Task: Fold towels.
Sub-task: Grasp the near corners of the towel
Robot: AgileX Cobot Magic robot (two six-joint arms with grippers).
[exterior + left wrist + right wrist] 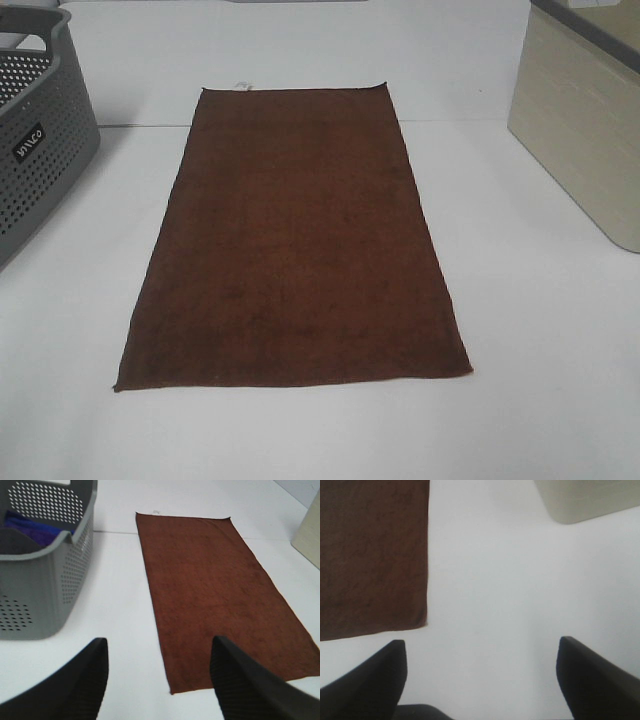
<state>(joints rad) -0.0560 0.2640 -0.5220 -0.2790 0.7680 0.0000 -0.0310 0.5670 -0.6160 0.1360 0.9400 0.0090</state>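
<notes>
**Matte black wedge fingers on both wrists**

The left gripper [159,640] has two matte black fingers [80,685], broad at the base, narrowing to blunt rounded tips, with a faint grain. The right gripper [481,641] has the same dark wedges, and a dark curved housing [420,713] sits by one base

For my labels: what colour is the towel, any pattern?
The towel is plain dark brown; best in the exterior high view.

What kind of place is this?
Probably a laundry-folding spot: a brown towel lies flat on a white table, and a grey basket holding blue cloth stands beside it.
</notes>
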